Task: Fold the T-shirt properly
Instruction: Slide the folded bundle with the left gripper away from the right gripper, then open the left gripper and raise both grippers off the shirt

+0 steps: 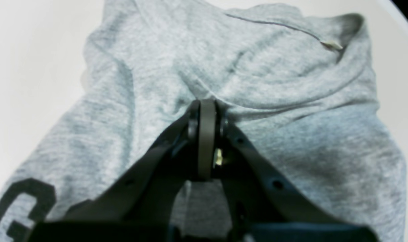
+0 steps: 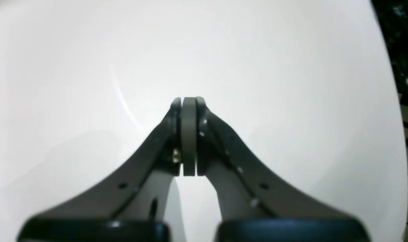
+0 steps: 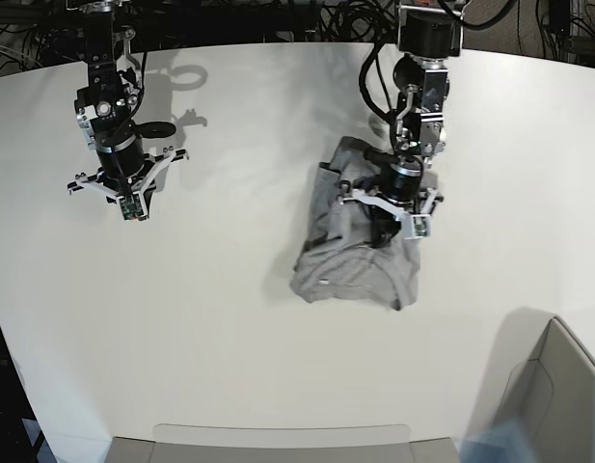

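The heather-grey T-shirt point(image 3: 355, 265) lies folded into a loose, wrinkled packet right of the table's middle. In the left wrist view the T-shirt point(image 1: 291, 134) fills the frame, with black lettering point(image 1: 19, 208) at the lower left and a seam with a small tag at the upper right. My left gripper point(image 1: 207, 104) is shut, and folds of the cloth gather at its tips; in the base view it point(image 3: 386, 230) sits on the packet's right part. My right gripper point(image 2: 189, 101) is shut and empty above bare white table; in the base view it point(image 3: 123, 188) is far left of the shirt.
The white table point(image 3: 210, 318) has a curved front edge. A grey box corner point(image 3: 557, 386) stands at the lower right. Cables and dark gear run along the back edge point(image 3: 278, 19). A dark floor shows past the table's edge in the right wrist view point(image 2: 405, 67).
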{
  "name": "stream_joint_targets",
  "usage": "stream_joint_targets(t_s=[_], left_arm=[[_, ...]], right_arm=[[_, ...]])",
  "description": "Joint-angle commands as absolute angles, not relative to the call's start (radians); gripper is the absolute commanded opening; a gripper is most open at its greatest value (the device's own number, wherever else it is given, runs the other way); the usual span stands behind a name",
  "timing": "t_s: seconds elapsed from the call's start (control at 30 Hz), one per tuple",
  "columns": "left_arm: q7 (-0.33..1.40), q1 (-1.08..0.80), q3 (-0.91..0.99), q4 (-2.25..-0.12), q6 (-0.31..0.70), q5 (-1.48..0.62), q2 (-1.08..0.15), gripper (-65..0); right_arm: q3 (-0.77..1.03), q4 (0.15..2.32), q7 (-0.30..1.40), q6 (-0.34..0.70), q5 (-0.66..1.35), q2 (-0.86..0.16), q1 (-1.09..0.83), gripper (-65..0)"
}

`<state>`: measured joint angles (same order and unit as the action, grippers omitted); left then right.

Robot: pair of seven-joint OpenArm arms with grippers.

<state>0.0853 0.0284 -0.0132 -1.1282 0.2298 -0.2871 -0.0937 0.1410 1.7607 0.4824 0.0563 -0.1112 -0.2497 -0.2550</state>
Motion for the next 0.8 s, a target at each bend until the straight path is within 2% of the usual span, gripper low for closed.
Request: stream_joint_targets(t_s=[0.0, 0.37, 0.5, 0.6, 0.77], left_arm=[[0.145, 0.025, -0.001, -1.122, 0.188, -0.263, -0.122, -65.0], [0.145, 0.079, 0.007, -1.089, 0.188, -0.263, -0.314, -65.0], [0.145, 0.110, 0.007, -1.101, 0.188, -0.263, -0.335, -65.0], [0.168, 0.110, 0.007, -1.211, 0.188, -0.263, -0.332, -65.0], [0.298, 0.053, 0.007, -1.564, 0.188, -0.263, -0.291, -65.0]], right_arm=[[0.143, 1.781, 0.458, 0.048, -0.117, -0.262, -0.243, -65.0], [0.151, 1.774, 0.458, 0.048, -0.117, -0.269, -0.229, -65.0], [0.145, 1.778, 0.458, 0.048, -0.117, -0.268, -0.228, -65.0], [0.143, 1.781, 0.458, 0.048, -0.117, -0.262, -0.214, -65.0], [0.150, 1.868, 0.458, 0.048, -0.070, -0.262, -0.216, -65.0]])
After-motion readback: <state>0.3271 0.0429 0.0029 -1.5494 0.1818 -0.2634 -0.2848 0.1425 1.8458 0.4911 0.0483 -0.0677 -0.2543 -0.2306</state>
